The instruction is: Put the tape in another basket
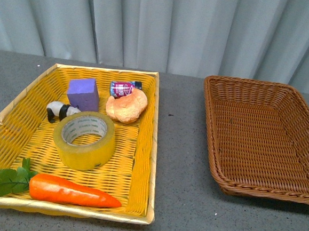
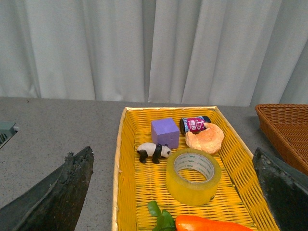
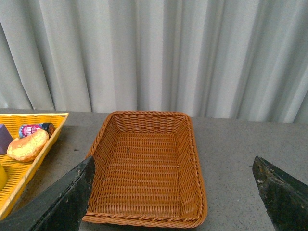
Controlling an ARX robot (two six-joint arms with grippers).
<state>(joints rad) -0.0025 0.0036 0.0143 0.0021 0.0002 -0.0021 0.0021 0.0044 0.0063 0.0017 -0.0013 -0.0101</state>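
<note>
Yellowish and translucent, the tape [image 1: 84, 139] lies flat on its side in the yellow tray [image 1: 153, 147], ahead of and below your left pincer [image 2: 172, 159]. That pincer's dark fingers stand wide apart, holding nothing. Your right pincer [image 3: 173, 163] is spread just as wide, with the brown basket [image 3: 144, 163] straight ahead of it and lower.

Watch the neighbours. The panda toy [image 1: 61, 110] stands just beside the roll on its far side from the left pincer, with the purple block [image 1: 83, 94] and bread roll [image 1: 126, 105] close behind. A finger dropped outside the rim there would likely clip them. The carrot [image 1: 73, 191] lies on the pincer's near side and could be nudged on the way down. The roll's wall looks smooth, so a shallow pinch may let it slip or tip.

Print runs round the white core, but it is too small to read. The small can [image 1: 124, 87] has a pink label, also illegible.
</note>
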